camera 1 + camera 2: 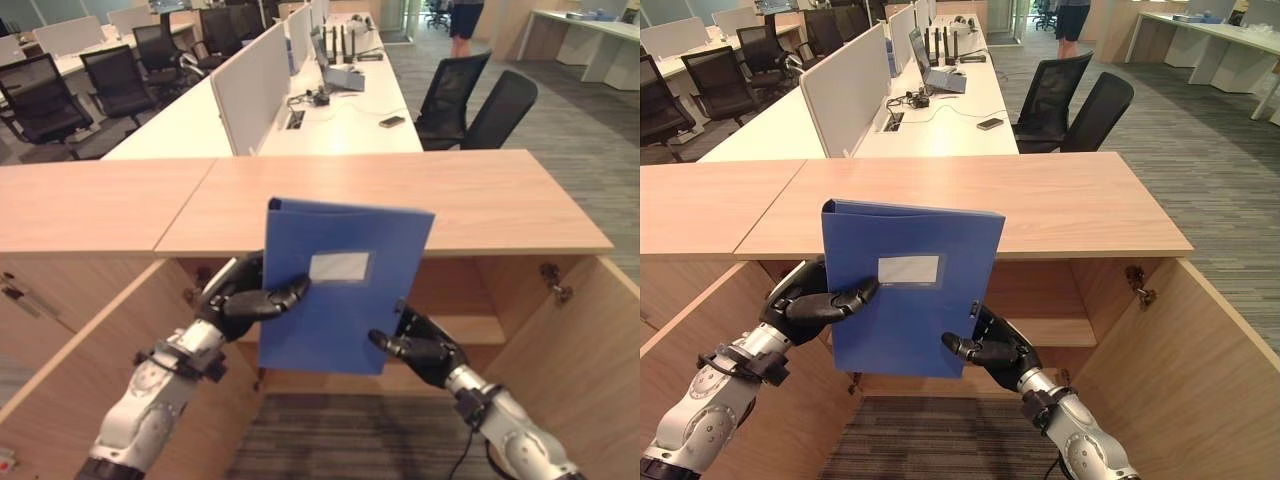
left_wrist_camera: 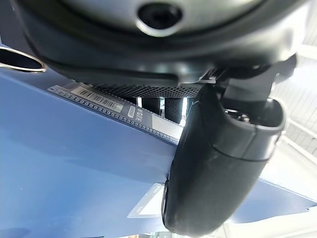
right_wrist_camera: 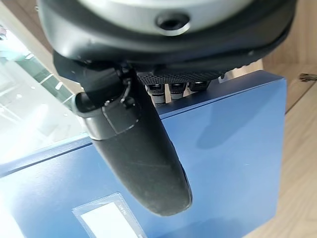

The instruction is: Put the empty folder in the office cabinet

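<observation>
— Item one, nearest us?

— We list the left hand (image 1: 240, 296), thumb laid across the front face and fingers behind, clamped on the left edge of the blue folder (image 1: 340, 290). The right hand (image 1: 425, 345) is open around the folder's lower right corner, thumb on the front, fingers at the back.

— How do we enter the folder itself?

— Upright, slightly tilted, front face toward us with a pale label window (image 1: 339, 266) in its upper half. We record it held in the air by the left hand, in front of the open office cabinet (image 1: 470, 300), its top edge rising above the cabinet's wooden top (image 1: 480, 195).

— And the cabinet?

— Both doors swung outward, the left door (image 1: 90, 350) and the right door (image 1: 590, 360); an inner shelf (image 1: 470, 328) shows behind the folder.

— Beyond that?

— A long white desk (image 1: 340, 110) with divider screens, a laptop (image 1: 335, 70) and a phone (image 1: 392, 121). Two black office chairs (image 1: 475, 100) stand at its right side, more chairs (image 1: 80, 85) far left. Furthest back, we note a person's legs (image 1: 466, 20).
</observation>
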